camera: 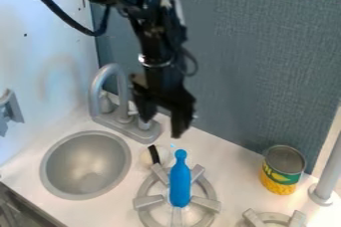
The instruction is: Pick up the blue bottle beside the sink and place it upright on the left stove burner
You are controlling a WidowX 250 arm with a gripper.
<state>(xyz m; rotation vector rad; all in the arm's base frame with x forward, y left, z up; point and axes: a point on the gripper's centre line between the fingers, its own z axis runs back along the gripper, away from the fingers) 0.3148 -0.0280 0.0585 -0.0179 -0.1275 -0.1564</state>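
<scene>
The black gripper point(162, 121) hangs down over the counter just right of the faucet. Its two fingers are apart with nothing visible between them. Below it and slightly to the right, a blue bottle-shaped object point(180, 181) lies or stands on the left burner point(212, 193); I cannot tell which. Close behind that burner is a small white rounded object point(154, 155) with a black band. A yellow and green can point(279, 170) with a grey top stands upright at the right.
A round grey sink point(86, 166) is set in the counter at left, with a grey faucet point(108, 79) behind it. Part of another burner point(273, 217) is at the bottom right, near a grey post point(328, 176). A blue-grey panel point(266, 61) rises behind the counter.
</scene>
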